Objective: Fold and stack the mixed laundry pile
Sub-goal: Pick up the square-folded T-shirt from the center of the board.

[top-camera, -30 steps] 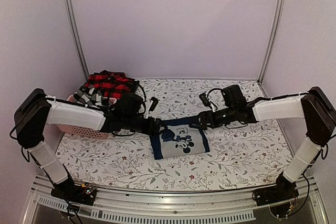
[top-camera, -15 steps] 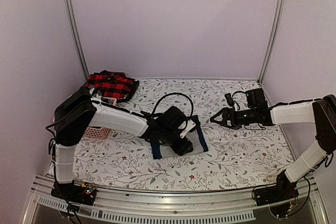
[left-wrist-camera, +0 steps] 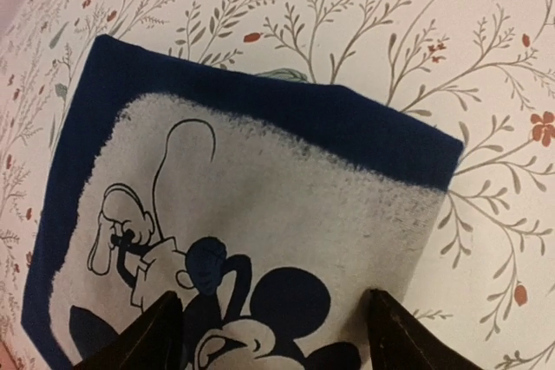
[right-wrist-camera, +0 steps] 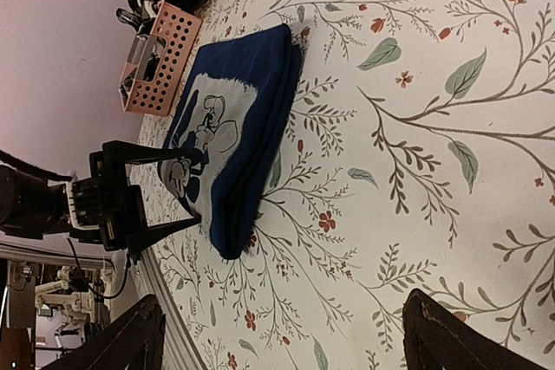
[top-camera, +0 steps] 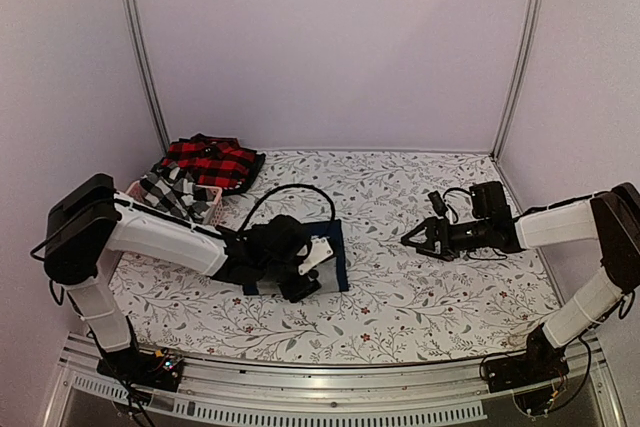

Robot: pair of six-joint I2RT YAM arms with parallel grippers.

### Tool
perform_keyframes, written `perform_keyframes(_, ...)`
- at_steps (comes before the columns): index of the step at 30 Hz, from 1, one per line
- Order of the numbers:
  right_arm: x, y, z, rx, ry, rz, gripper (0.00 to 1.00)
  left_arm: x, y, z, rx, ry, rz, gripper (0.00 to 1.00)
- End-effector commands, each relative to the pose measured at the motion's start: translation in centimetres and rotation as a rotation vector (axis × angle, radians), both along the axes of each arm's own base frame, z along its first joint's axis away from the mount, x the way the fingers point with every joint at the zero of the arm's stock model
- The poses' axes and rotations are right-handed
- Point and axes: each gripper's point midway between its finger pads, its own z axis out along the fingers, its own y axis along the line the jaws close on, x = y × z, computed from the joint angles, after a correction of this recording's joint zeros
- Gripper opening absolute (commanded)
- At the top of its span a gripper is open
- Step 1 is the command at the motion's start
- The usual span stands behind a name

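Note:
A folded navy garment (top-camera: 338,259) with a grey cartoon-mouse print (left-wrist-camera: 260,214) lies flat on the table, left of centre. My left gripper (top-camera: 303,282) hangs over it, open, with both fingertips (left-wrist-camera: 160,335) down at the print's near part and nothing clamped between them. My right gripper (top-camera: 410,240) is open and empty, low over bare table well to the garment's right. From there the right wrist view shows the folded garment (right-wrist-camera: 238,119) at a slant. The rest of the laundry pile sits back left: a red-and-black plaid piece (top-camera: 210,160) and a checked garment (top-camera: 168,187).
A pink slotted basket (top-camera: 205,212) stands at the left, holding the checked garment; it also shows in the right wrist view as the basket (right-wrist-camera: 160,62). The flowered tablecloth (top-camera: 440,297) covers the table. Metal frame posts rise at the back corners.
Both grippers were at the garment's far corners. The right gripper has pulled back to the right. The left arm has swung over the garment, which now lies further left.

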Motion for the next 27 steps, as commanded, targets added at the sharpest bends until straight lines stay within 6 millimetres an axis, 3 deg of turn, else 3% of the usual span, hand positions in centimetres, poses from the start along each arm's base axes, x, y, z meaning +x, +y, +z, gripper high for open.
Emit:
perform_keyframes(1,-0.1,0.2,0.6,0.052,0.003,-0.007,0.94,-1.9,-3.3,2.9,-0.042,-0.136,-0.141,0.71)
perform_keyframes(5,-0.1,0.3,0.2,0.067,0.032,-0.026,0.92,-3.3,-4.9,2.0,-0.018,-0.156,-0.204,0.65)
perform_keyframes(13,0.0,1.2,-0.6,0.081,0.072,-0.031,0.91,-3.4,-6.7,0.5,-0.016,-0.144,-0.258,0.53)
perform_keyframes(20,-0.5,2.2,-1.3,0.090,0.099,-0.010,0.91,-3.1,-6.9,-2.3,0.050,-0.126,-0.288,0.25)
perform_keyframes(23,-0.6,2.9,-1.5,0.089,0.112,-0.010,0.92,-2.8,-6.9,-1.6,0.034,-0.136,-0.276,0.00)
perform_keyframes(25,-0.6,3.7,-1.6,0.098,0.145,-0.014,0.94,-3.0,-7.2,-0.4,0.000,-0.145,-0.278,0.00)
perform_keyframes(26,-0.8,5.2,-2.4,0.119,0.206,0.011,0.96,-3.4,-7.9,2.4,-0.083,-0.166,-0.288,0.00)
perform_keyframes(27,-0.9,5.7,-2.3,0.136,0.219,0.017,0.97,-3.6,-8.1,3.2,-0.114,-0.171,-0.296,0.00)
